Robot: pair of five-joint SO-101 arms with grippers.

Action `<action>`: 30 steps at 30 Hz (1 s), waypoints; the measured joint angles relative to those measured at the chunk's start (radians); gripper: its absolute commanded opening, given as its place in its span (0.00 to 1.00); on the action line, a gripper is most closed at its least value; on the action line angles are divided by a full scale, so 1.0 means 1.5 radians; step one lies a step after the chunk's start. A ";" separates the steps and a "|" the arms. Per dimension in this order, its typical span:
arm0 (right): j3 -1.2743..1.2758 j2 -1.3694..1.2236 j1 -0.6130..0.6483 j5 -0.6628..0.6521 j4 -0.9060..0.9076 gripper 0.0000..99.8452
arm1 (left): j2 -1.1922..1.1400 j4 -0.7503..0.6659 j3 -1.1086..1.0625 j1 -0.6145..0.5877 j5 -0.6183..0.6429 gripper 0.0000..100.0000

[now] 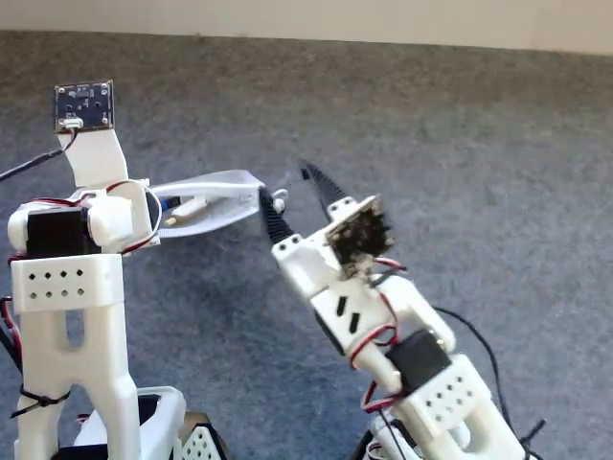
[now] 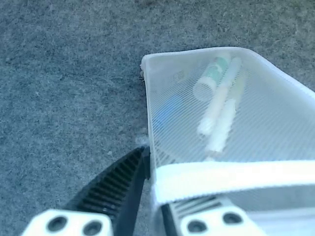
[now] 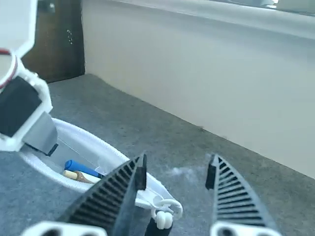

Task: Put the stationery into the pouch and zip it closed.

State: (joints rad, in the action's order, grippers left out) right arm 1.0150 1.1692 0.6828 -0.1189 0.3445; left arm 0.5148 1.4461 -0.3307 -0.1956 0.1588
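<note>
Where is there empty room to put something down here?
Bare grey carpeted tabletop lies along the far side, between the pale wall and the translucent white mesh pouch, and out past the white right arm. It is crowded where the open right tool sits at the pouch's zipper end.

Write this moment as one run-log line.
left claw: clamps pouch rim | right claw: open by zip pull | pens: inside pouch | pouch: open

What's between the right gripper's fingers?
Right wrist view: the zip pull of the pouch sits inside the open right gripper, close by one finger; beside it, bare grey table.
</note>
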 measured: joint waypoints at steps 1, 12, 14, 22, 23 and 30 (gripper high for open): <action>-0.005 0.012 -0.002 0.001 0.017 0.19 | 0.000 0.000 0.000 0.000 0.000 0.01; 0.040 0.106 -0.005 0.001 0.076 0.19 | 0.000 0.000 0.000 0.000 0.000 0.01; 0.064 0.116 -0.005 0.001 0.076 0.19 | 0.000 0.000 0.000 0.000 0.000 0.01; 0.161 0.190 -0.005 0.005 0.076 0.19 | 0.000 0.000 0.000 0.000 0.000 0.01; 0.174 0.197 -0.005 0.005 0.076 0.19 | 0.000 0.000 0.000 0.000 0.000 0.01; 0.285 0.209 0.008 0.005 -0.030 0.19 | 0.000 0.000 0.000 0.000 0.000 0.01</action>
State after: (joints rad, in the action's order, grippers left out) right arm 1.4431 1.4822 0.6951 -0.1112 0.3000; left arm 0.5148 1.4461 -0.3307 -0.1956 0.1588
